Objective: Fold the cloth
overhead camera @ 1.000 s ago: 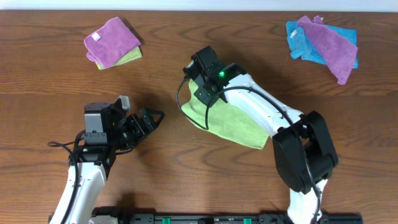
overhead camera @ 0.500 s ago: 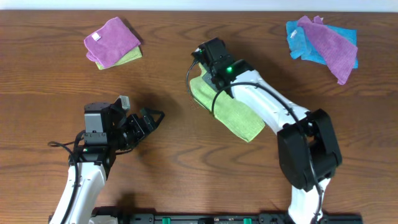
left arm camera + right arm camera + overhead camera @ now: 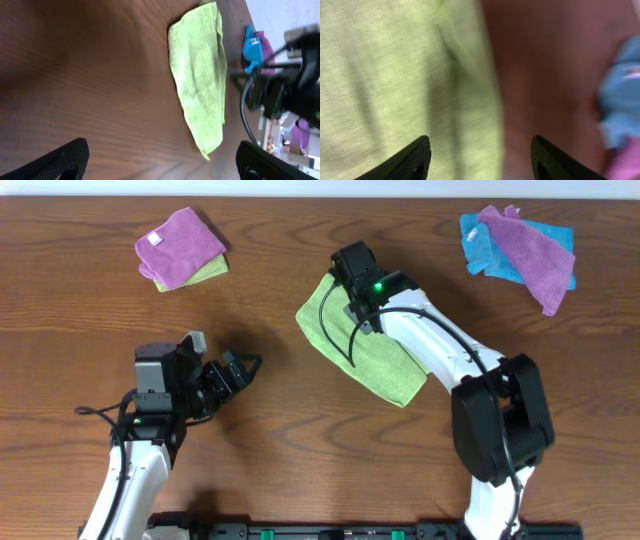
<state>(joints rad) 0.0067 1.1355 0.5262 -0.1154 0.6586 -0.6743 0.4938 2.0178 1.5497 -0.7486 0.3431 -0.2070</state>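
The lime-green cloth (image 3: 385, 370) lies flat on the table as a folded, slanted rectangle. The left wrist view shows the cloth (image 3: 200, 85) as a long strip ahead. My right gripper (image 3: 345, 268) hovers over the cloth's far corner. Its jaws are open and hold nothing. In the right wrist view the right gripper (image 3: 480, 160) straddles the edge of the cloth (image 3: 395, 75), with bare wood to the right. My left gripper (image 3: 240, 368) is wide open, left of the cloth and apart from it. The left gripper (image 3: 160, 167) has only wood between its fingertips.
A purple cloth (image 3: 180, 242) lies over a lime-green one at the back left. A blue cloth (image 3: 485, 248) under a purple one (image 3: 535, 250) sits at the back right. The right arm (image 3: 440, 350) crosses the cloth's right side.
The right gripper carried the lifted cloth edge toward the far side, then opened and let go. The cloth has settled flat. The left arm has not moved.
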